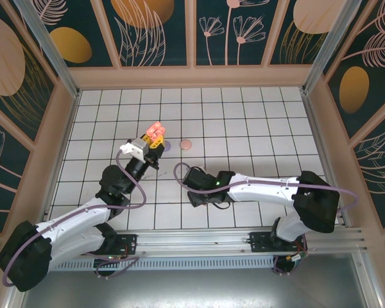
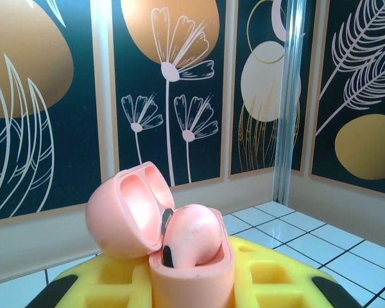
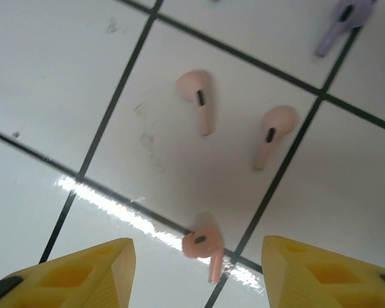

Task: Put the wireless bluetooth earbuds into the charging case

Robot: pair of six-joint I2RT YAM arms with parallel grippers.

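Hovering low over the white-tiled tabletop [image 1: 256, 122], a little nearer the near edge than the middle, right gripper [image 3: 197, 247] points down with its yellow fingertips [image 3: 90, 269] standing well apart and nothing in its grasp. A coral-pink earbud [image 3: 204, 245] shows in the gap between them, blurred, across a dark tile seam, touching neither finger; whether it rests flat I cannot tell. Just beyond it, two pale pink earbuds [image 3: 197, 99] lie on one tile, close together but apart, stems pointing toward the gripper. Farther again, past the next seam, a lilac earbud [image 3: 343, 22] at the frame's edge. Left of centre and farther from the near edge, left gripper [image 2: 189, 285] is clamped on a pink charging case [image 2: 189, 273], held upright between its yellow fingers. Lid [image 2: 125, 215] hinged open and tipped to the left. One seated earbud [image 2: 191, 234] sits in the case, its rounded head standing above the rim. From above, a small lilac object [image 1: 168, 146] lies on the tiles just beside that gripper, and a small pink round object [image 1: 185, 144] near it; both too small to identify. Floral wall panels [image 2: 167, 77] rise at the far edge.
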